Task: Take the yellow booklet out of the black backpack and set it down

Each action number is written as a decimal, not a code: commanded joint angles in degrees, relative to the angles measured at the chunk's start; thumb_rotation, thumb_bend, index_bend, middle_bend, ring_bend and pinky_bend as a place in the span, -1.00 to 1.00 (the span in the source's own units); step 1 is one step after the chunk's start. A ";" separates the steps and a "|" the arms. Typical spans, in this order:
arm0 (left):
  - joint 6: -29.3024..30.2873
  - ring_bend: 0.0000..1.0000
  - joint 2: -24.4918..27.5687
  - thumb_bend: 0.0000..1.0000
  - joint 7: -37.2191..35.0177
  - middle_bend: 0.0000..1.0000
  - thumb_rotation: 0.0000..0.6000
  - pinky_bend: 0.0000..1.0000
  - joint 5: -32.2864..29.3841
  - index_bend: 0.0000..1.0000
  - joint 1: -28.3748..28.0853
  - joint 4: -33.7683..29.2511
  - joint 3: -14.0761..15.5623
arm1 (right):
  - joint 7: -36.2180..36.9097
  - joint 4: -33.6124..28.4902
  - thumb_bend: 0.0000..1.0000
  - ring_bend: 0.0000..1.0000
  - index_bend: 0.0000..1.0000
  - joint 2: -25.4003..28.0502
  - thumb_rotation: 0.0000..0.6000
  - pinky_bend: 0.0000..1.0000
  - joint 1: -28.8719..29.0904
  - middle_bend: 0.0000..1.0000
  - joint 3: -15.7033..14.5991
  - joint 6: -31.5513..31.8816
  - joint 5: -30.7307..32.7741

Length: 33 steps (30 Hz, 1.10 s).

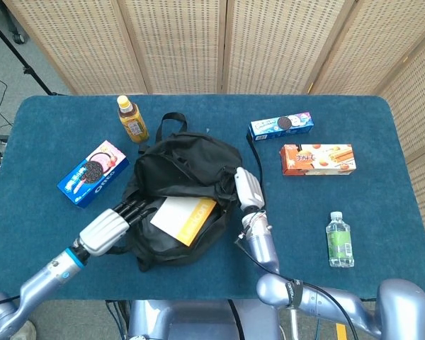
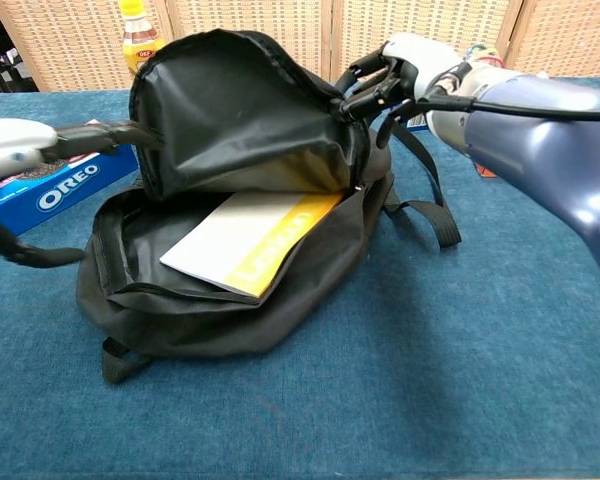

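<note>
The black backpack (image 1: pixel 188 166) lies mid-table with its mouth facing me. Its top flap (image 2: pixel 245 120) is lifted up and back. My right hand (image 2: pixel 385 78) grips the flap's right edge and holds it raised; in the head view my right hand (image 1: pixel 246 188) sits at the pack's right side. The yellow and white booklet (image 2: pixel 250 238) lies flat in the open mouth, its far part still covered by the flap. My left hand (image 1: pixel 108 229) reaches in from the left with straight fingers (image 2: pixel 110 132) touching the flap's left edge. It holds nothing.
An Oreo box (image 1: pixel 93 173) and a tea bottle (image 1: pixel 132 120) stand left of the pack. A blue cookie box (image 1: pixel 281 125) and an orange biscuit box (image 1: pixel 317 159) lie at the right rear. A small water bottle (image 1: pixel 338 239) stands front right.
</note>
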 commanded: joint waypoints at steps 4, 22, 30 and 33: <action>-6.18 -1.00 -8.72 -0.58 7.05 -1.00 1.00 -0.78 -2.93 -0.85 -5.04 3.98 -1.43 | 0.86 -0.03 0.14 0.16 0.40 1.08 1.00 0.30 -0.07 0.24 -0.82 -0.17 0.87; -8.33 -1.00 -20.70 -0.80 17.45 -1.00 1.00 -0.78 -7.40 -0.87 -9.03 13.16 -1.72 | 3.50 0.78 0.14 0.16 0.40 3.44 1.00 0.30 0.61 0.25 -1.69 -0.69 2.40; -8.24 -1.00 -25.74 -0.79 20.75 -1.00 1.00 -0.78 -9.04 -0.87 -9.88 17.63 -1.55 | 4.45 0.92 0.14 0.16 0.40 4.13 1.00 0.30 0.68 0.25 -2.07 -0.69 3.05; -7.78 -1.00 -27.33 -0.72 21.61 -1.00 1.00 -0.78 -9.29 -0.87 -10.11 19.30 -1.61 | 4.67 0.82 0.14 0.16 0.40 4.46 1.00 0.30 0.66 0.25 -2.18 -0.64 3.11</action>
